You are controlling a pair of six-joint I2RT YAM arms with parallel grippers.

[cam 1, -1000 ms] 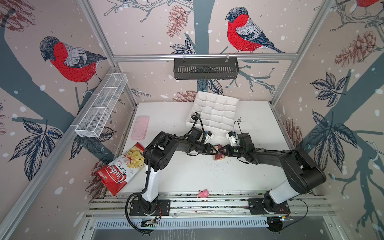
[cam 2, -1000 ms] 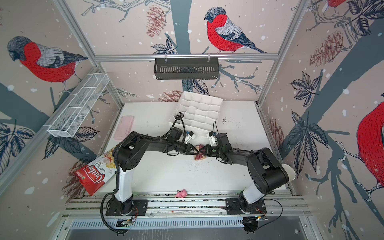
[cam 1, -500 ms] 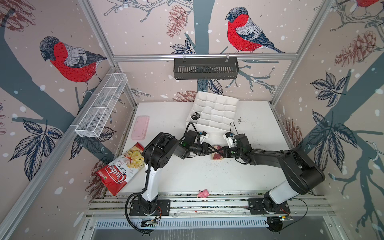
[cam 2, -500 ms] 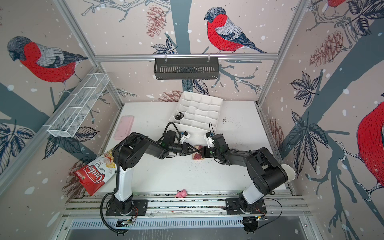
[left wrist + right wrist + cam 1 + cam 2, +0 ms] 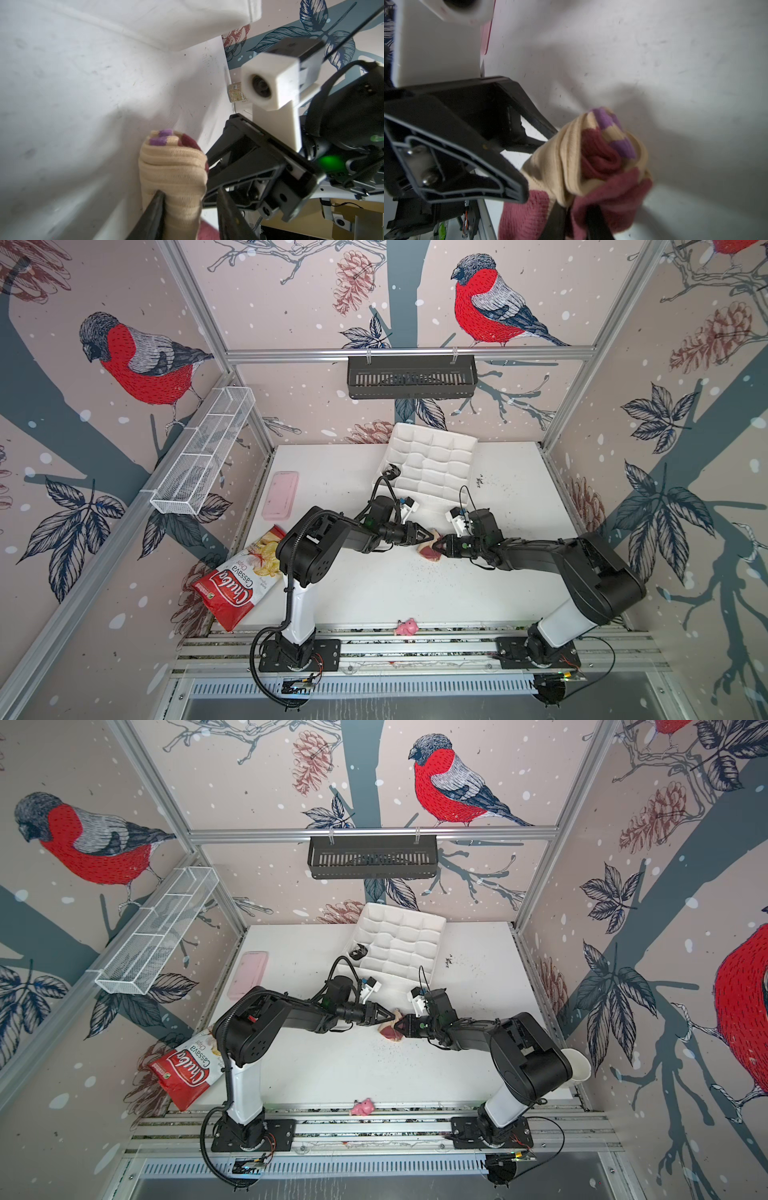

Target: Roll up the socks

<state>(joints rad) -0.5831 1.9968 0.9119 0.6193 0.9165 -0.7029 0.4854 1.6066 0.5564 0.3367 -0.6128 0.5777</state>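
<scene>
White table, centre: tan sock roll between both grippers. Your left gripper straddles it loosely, jaws apart; right gripper pinches its maroon end. Release that pinch and the roll likely unwinds.

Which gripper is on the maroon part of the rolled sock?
The right gripper: maroon fabric of the tan sock sits between its jaws. The left gripper straddles the tan ribbed part instead.
</scene>
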